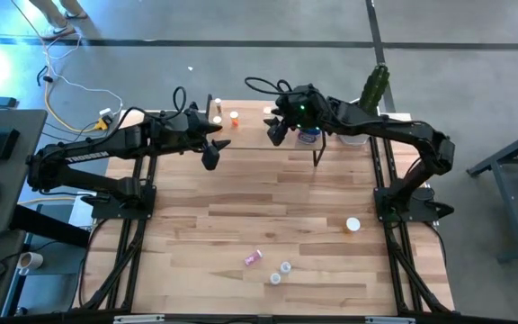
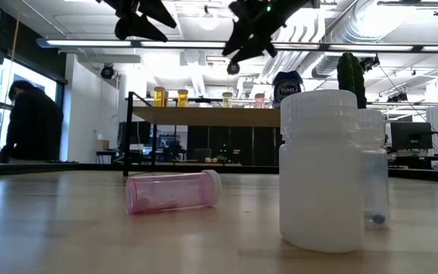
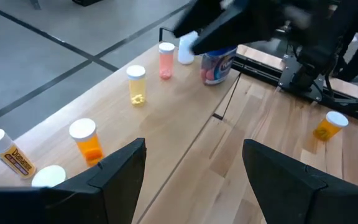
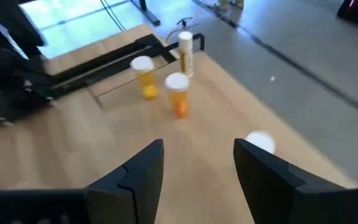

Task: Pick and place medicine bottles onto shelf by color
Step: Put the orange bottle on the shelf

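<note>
The light-wood shelf stands at the table's far edge. On it stand orange, yellowish, pink and white bottles and the squat blue jar. On the table lie an orange bottle, a pink bottle on its side, and two clear or white bottles. My left gripper hangs open and empty above the shelf's left part. My right gripper hangs open and empty above the shelf's middle, next to the blue jar.
A green cactus in a white pot stands at the shelf's right end. In the low view the white bottle stands close in front and the pink one lies beside it. A person is in the room beyond.
</note>
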You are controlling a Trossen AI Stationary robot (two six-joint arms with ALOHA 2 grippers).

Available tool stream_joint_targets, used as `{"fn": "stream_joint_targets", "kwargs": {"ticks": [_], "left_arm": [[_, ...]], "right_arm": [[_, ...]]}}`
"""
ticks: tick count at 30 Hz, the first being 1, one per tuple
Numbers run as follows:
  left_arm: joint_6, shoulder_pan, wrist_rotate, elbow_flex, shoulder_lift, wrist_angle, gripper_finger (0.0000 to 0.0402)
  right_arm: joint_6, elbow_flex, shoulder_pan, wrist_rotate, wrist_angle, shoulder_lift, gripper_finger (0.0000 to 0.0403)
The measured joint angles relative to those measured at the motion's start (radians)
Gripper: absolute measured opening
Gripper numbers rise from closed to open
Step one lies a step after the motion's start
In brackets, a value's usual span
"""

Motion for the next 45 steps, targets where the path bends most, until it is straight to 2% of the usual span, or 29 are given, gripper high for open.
{"fn": "stream_joint_targets", "kwargs": {"ticks": [7, 19, 33, 45], "left_arm": [[0.07, -0.002, 0.02, 0.0, 0.0, -0.005, 0.0255], [0.13, -0.002, 0.193, 0.0, 0.0, -0.007, 0.0255], [0.176, -0.002, 0.199, 0.0, 0.0, -0.02, 0.0255], [0.176, -0.002, 0.198, 0.0, 0.0, -0.063, 0.0255]], "right_arm": [[0.27, 0.0, 0.081, -0.006, -0.109, -0.071, 0.0186], [0.589, 0.0, 0.239, -0.03, -0.383, -0.104, 0.0186], [0.882, 0.0, 0.429, 0.032, -0.792, -0.103, 0.0186], [1.052, 0.0, 0.547, 0.031, -1.149, -0.105, 0.0186]]}}
